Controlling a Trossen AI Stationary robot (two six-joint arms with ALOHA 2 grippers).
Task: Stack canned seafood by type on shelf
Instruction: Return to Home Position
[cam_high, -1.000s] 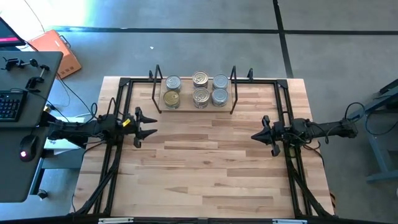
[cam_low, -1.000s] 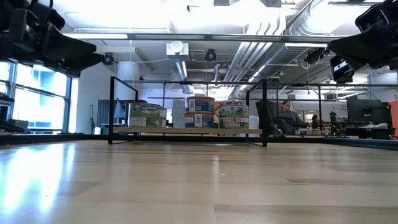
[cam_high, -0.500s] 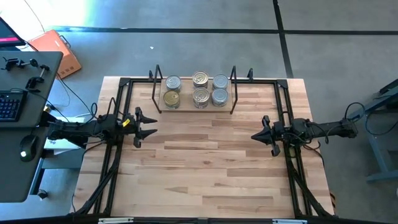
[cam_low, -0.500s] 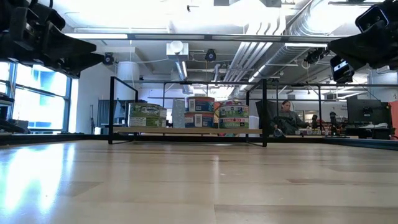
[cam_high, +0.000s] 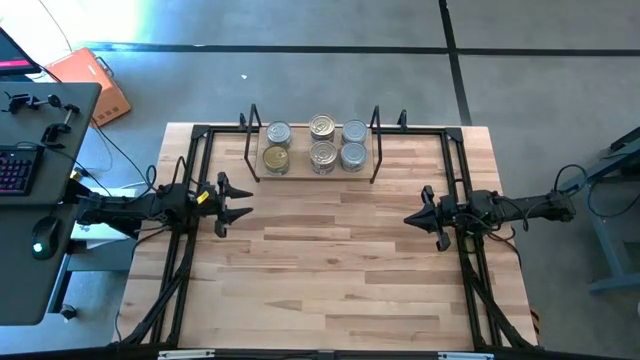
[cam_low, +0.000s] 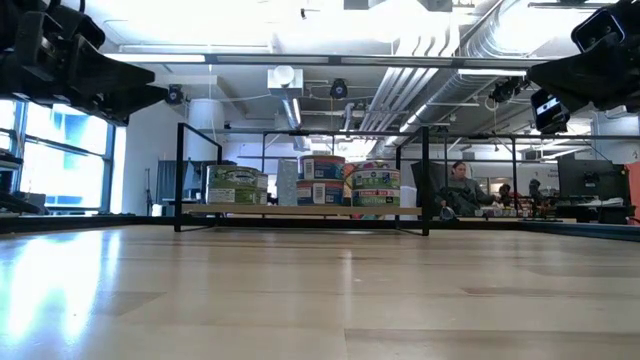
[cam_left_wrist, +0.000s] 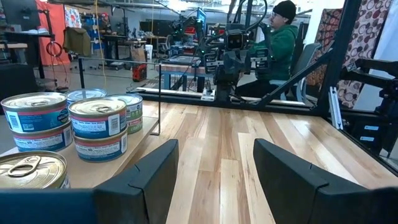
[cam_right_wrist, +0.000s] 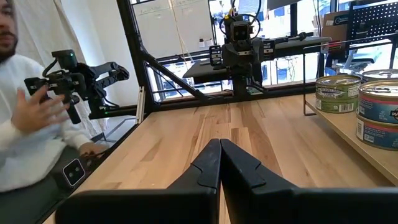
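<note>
The stacked tins (cam_high: 322, 145) on the shelf (cam_high: 300, 165) sit well apart from the spread left fingers (cam_left_wrist: 149, 177) and the pressed-together right fingers (cam_right_wrist: 208, 165).

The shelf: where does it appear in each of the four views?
High view: shelf at the table's far edge, centre.
Low view: shelf mid-picture, across the table.
Left wrist view: shelf near the open left hand.
Right wrist view: shelf near the shut right hand.
Shared landmark: the cans on it.

Table (cam_high: 330, 270) holds shelf (cam_high: 299, 162) — seemingly six tin stacks (cam_high: 322, 152).
</note>
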